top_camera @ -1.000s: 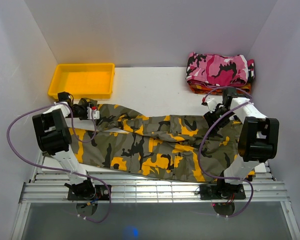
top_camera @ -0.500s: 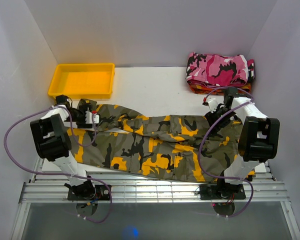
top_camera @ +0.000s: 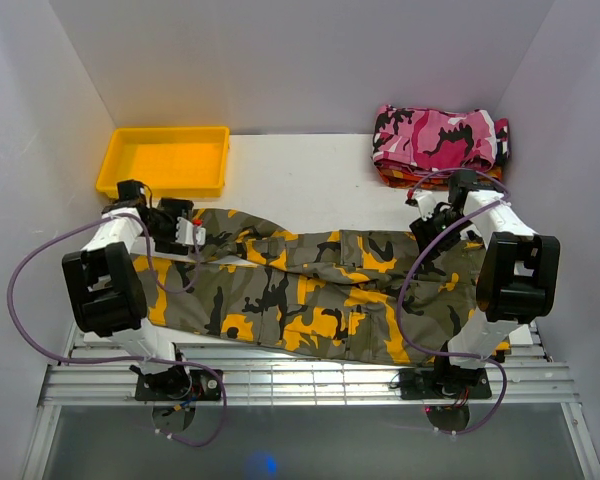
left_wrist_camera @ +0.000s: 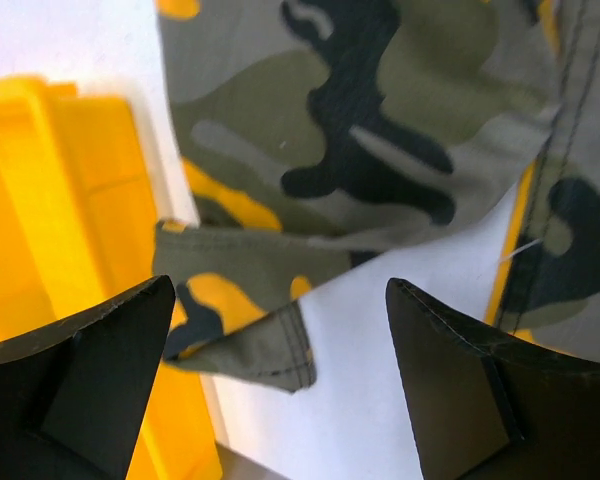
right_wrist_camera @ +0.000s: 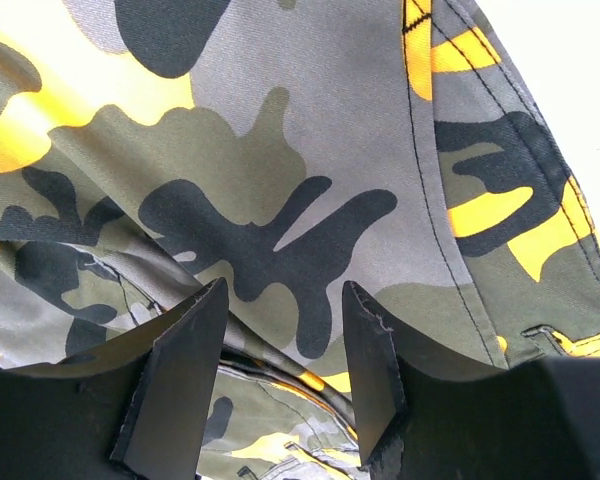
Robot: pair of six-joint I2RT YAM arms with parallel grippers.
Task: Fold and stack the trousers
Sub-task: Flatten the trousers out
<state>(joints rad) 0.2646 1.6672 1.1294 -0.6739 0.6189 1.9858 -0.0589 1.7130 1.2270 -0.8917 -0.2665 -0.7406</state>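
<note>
Both sets of jaws are spread, pre-grasp: left gripper (left_wrist_camera: 280,285) over trousers (top_camera: 310,290) hem, right gripper (right_wrist_camera: 285,288) over waist. Next, presumably, pinch each end for folding.

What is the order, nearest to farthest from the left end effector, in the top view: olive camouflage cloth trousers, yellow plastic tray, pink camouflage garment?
1. Olive camouflage cloth trousers, at the left end effector.
2. Yellow plastic tray, just behind.
3. Pink camouflage garment, far right corner.
</note>
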